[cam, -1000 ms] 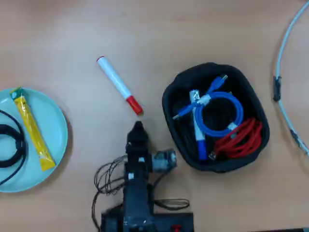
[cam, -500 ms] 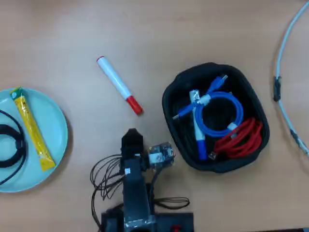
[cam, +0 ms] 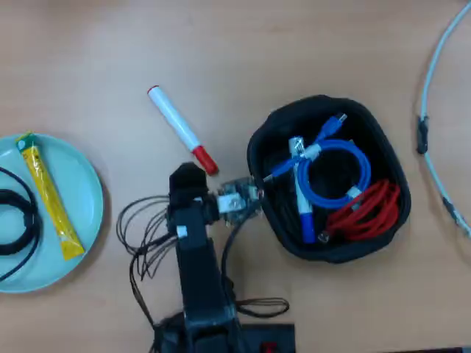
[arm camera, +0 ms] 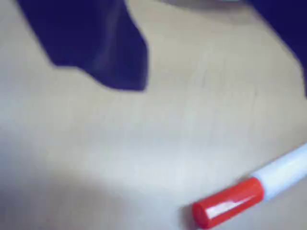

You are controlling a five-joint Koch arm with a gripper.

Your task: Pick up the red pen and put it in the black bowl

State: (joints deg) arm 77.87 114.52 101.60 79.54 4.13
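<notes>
Hovering over bare counter (cam: 96, 51) with my jaws (arm camera: 192, 91) spread and empty; wrist view shows one dark finger at 11 o'clock and the other at the 2 o'clock corner, wood grain between them. Nothing pinched.

The red pen (cam: 182, 130) lies flat on the counter just past my tip, at roughly 12 o'clock from my head in the overhead view. It runs diagonally, red cap nearest me, small red tip at the far upper-left end. In wrist view only the cap end and a bit of white barrel show, at 5 o'clock, so I'm off to one side of it, not centred.

Handling guess: light, rigid, smooth round plastic, so it can roll or squirt out of a skewed pinch. Best hold is mid-barrel, jaws square across its length.

The black bowl (cam: 265, 198) sits at 3 o'clock from the pen, close by. It already holds a blue cable (cam: 335, 176), a red cable (cam: 368, 209) and a blue-ended marker (cam: 302, 202).

No readable writing or branding anywhere; too blurred.
</notes>
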